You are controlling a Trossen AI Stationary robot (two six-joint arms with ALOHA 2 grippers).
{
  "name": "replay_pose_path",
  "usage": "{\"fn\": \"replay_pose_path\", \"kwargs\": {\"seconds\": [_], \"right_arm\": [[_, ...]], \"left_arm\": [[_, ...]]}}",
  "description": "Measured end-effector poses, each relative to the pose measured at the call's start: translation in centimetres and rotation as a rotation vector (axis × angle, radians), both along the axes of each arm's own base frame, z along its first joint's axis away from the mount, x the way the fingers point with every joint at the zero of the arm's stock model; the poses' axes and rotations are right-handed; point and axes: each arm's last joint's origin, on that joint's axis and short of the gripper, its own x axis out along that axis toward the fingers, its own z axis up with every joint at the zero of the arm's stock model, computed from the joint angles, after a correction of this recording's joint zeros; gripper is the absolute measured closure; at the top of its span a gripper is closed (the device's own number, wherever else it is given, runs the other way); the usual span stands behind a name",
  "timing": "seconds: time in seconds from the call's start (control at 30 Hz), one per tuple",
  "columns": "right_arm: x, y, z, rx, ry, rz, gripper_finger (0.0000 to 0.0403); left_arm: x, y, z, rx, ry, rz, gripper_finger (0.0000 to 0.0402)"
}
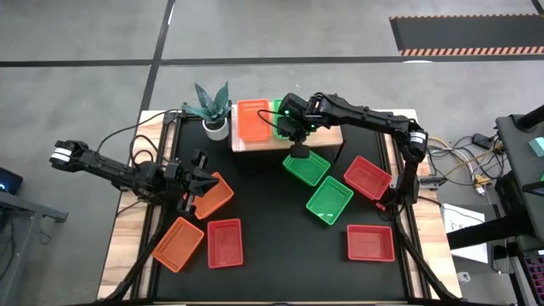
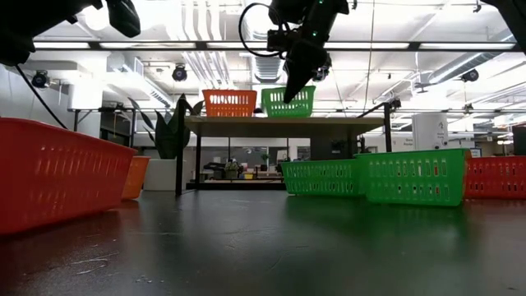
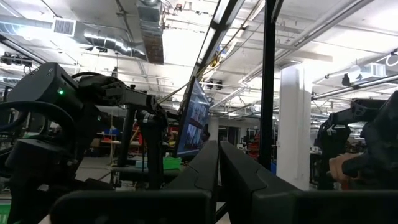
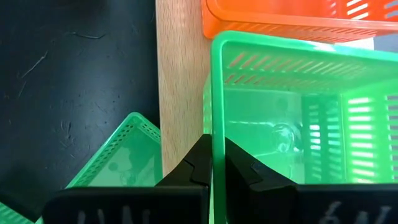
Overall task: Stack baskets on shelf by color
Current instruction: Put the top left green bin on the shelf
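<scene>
Green basket on shelf (image 1: 279, 120): mostly under the right arm in the high view, only a sliver at its 9 o'clock side shows. In the right wrist view its walls run off the frame and the right gripper (image 4: 213, 163) covers part of the rim; the fingers straddle the wall, actual contact can't be confirmed.
Shelf (image 1: 331, 137): centre blocked by that arm.
Left gripper (image 1: 197, 180): too small to read from above.
Low view: red basket (image 2: 57, 182) cut off at 9 o'clock edge, another red one (image 2: 496, 177) cut at 3 o'clock.
Left wrist view: person's hand (image 3: 343, 167) at 3 o'clock, partly hidden.
</scene>
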Motion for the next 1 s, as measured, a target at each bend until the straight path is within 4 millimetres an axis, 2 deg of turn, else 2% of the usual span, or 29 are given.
{"fn": "replay_pose_path", "kwargs": {"seconds": [0.23, 0.63, 0.77, 1.0], "right_arm": [[0.0, 0.0, 0.0, -0.007, 0.004, -0.002, 0.0388], [-0.3, -0.1, 0.1, -0.041, 0.04, -0.016, 0.0327], [-0.7, 0.3, 1.5, -0.027, 0.044, -0.034, 0.0321], [-2.6, 1.3, 5.1, -0.006, 0.065, -0.055, 0.0331]], "left_arm": [[0.0, 0.0, 0.0, 0.0, 0.0, 0.0, 0.0402], [0.0, 0.0, 0.0, 0.0, 0.0, 0.0, 0.0402], [0.0, 0.0, 0.0, 0.0, 0.0, -0.001, 0.0402], [0.0, 0.0, 0.0, 0.0, -0.001, -0.001, 0.0402]]}}
